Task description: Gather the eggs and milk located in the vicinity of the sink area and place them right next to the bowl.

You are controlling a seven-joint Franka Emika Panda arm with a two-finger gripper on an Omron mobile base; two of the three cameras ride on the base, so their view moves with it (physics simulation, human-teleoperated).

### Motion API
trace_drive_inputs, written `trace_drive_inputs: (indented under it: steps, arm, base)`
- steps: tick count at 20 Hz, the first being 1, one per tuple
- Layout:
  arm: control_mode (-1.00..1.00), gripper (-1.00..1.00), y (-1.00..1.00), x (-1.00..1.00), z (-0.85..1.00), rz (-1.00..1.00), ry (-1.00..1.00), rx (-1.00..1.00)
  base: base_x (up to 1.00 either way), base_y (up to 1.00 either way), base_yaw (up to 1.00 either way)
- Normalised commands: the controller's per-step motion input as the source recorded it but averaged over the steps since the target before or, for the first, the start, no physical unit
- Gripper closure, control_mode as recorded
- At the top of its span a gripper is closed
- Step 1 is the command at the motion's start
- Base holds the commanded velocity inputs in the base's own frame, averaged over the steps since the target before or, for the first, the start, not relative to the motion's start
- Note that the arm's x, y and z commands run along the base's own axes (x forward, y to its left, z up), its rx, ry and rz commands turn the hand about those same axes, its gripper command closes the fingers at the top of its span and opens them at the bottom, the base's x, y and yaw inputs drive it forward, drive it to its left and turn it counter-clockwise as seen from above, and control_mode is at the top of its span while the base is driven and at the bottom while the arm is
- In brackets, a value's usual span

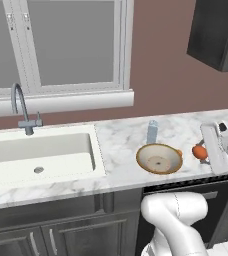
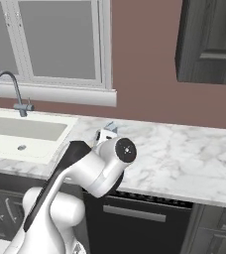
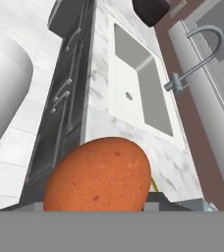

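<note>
Now, my jaws: pinching the egg (image 1: pixel 199 151) just right of the bowl (image 1: pixel 159 159).
Milk (image 1: pixel 152 131): upright behind bowl.
Sink (image 1: pixel 38 152): far left on surface (image 1: pixel 121 140).

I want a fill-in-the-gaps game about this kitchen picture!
1. The claw is holding the ____.
2. The milk stands right behind the ____.
3. The faucet curves over the ____.
4. The egg is to the ____ of the bowl in the left base view.

Missing words: egg; bowl; sink; right
</note>
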Motion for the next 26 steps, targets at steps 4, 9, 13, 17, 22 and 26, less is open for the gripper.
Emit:
trace_drive_inputs:
  steps: [4, 9, 13, 17, 22, 26]
  arm:
    - [1.00, 1.00, 0.00, 0.00, 0.00, 0.00, 0.00, 0.00]
    - [1.00, 1.00, 0.00, 0.00, 0.00, 0.00, 0.00, 0.00]
    - [1.00, 1.00, 0.00, 0.00, 0.00, 0.00, 0.00, 0.00]
    - [-1.00, 1.00, 0.00, 0.00, 0.00, 0.00, 0.00, 0.00]
    - [-1.00, 1.00, -0.13, 0.00, -0.04, 0.00, 0.00, 0.01]
    - [-1.00, 1.00, -0.34, 0.02, -0.01, 0.00, 0.02, 0.03]
  base:
    - [0.38, -0.21, 0.00]
    - [0.25, -0.20, 0.00]
    - [0.00, -0.07, 0.00]
    - [0.00, 0.00, 0.00]
    - [0.00, 0.00, 0.00]
    - [0.00, 0.00, 0.00]
